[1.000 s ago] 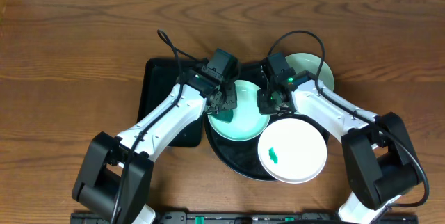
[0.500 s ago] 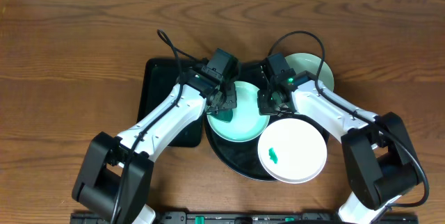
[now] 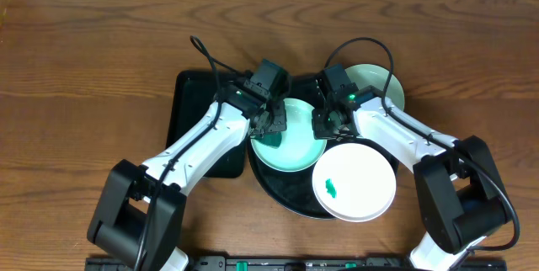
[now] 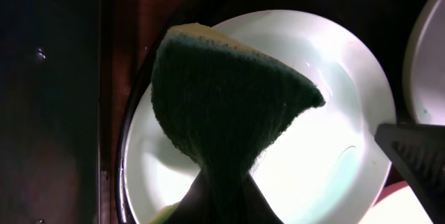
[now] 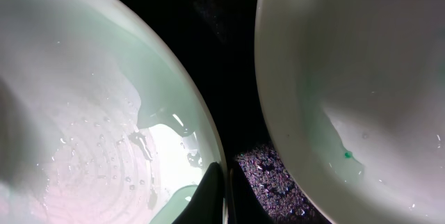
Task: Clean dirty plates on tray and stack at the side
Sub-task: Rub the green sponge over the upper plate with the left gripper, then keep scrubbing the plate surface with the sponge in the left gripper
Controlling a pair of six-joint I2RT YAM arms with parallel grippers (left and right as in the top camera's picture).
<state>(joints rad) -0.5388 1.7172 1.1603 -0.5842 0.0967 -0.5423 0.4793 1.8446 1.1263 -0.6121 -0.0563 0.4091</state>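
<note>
Currently my left gripper (image 3: 271, 124) pinches a dark-green sponge (image 4: 222, 99) over the round mint-green plate (image 3: 295, 149), right gripper (image 5: 226, 189) nips its rim; white plate (image 3: 358, 183) crowds four o'clock.

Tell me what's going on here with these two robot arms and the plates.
The left claw grips a sponge and holds it over the mint-green plate on the black tray. The right claw is pinched shut on that plate's rim, apparently steadying it. A white plate with a green smear lies at the tray's front right, not yet cleaned. Another pale plate lies further back on the right.
</note>
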